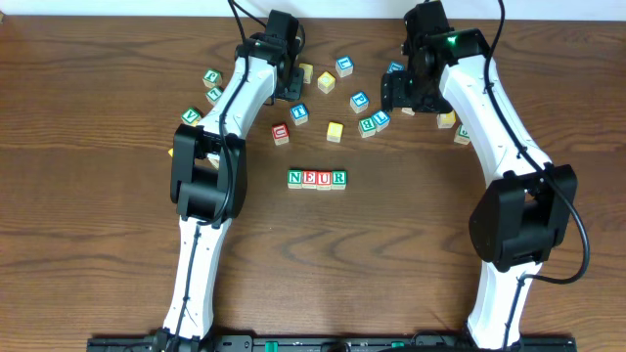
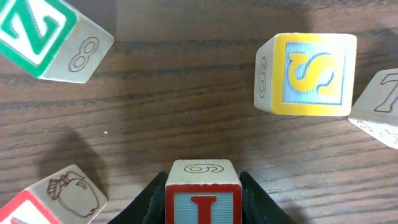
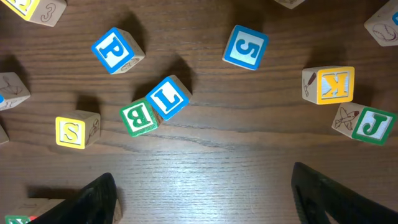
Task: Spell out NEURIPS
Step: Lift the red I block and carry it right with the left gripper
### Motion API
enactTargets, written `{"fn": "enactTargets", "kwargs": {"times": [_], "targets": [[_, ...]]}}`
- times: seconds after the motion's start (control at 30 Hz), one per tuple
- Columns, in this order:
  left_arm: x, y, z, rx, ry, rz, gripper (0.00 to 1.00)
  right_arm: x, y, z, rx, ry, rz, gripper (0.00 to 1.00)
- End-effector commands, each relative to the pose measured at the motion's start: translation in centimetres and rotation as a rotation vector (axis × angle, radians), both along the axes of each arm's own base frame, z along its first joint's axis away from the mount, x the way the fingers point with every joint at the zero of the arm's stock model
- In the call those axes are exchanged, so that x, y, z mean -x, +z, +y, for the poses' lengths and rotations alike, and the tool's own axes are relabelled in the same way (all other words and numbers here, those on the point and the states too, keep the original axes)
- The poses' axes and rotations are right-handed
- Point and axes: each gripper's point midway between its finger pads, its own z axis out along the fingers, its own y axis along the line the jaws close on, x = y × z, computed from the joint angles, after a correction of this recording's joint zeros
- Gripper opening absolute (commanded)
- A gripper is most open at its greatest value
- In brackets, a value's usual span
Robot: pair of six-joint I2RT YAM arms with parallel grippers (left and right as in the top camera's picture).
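Note:
Four cubes reading N, E, U, R stand in a row [image 1: 317, 178] at the table's middle. My left gripper [image 2: 203, 180] is shut on a red-framed I cube [image 2: 203, 202], low over the wood at the back; in the overhead view the gripper [image 1: 290, 86] hides that cube. A yellow-framed S cube [image 2: 309, 74] lies ahead and to the right of it. My right gripper [image 3: 202, 199] is open over bare wood with nothing between its fingers. A blue P cube [image 3: 116, 50] lies beyond it to the left, and a yellow S cube [image 3: 74, 130] sits near its left finger.
Loose cubes surround both grippers: a green-framed one [image 2: 37, 31] and a red one with an apple drawing [image 2: 56, 199] by the left gripper. By the right are a green B [image 3: 138, 117] touching a blue cube [image 3: 169, 96], a blue 5 [image 3: 245, 46], a yellow K [image 3: 329, 84] and a green J [image 3: 367, 122].

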Motion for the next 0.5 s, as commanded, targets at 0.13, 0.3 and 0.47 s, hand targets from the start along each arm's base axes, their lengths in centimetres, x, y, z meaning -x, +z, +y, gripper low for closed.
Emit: {"fn": "enactTargets", "kwargs": {"times": [0.13, 0.3, 0.47], "targets": [[-0.1, 8.4, 0.5, 0.025, 0.034, -0.118, 0.31, -1.2, 0.4, -1.6, 0.036, -0.027, -0.036, 0.93], [1.8, 14.7, 0.4, 0.083, 0.098, -0.171, 0.31, -1.8, 0.4, -5.2, 0.029, -0.104, -0.034, 0.93], [4.7, 18.3, -0.3, 0.128, 0.152, -0.157, 0.31, -2.1, 0.4, -8.5, -0.006, -0.176, -0.026, 0.92]]}}
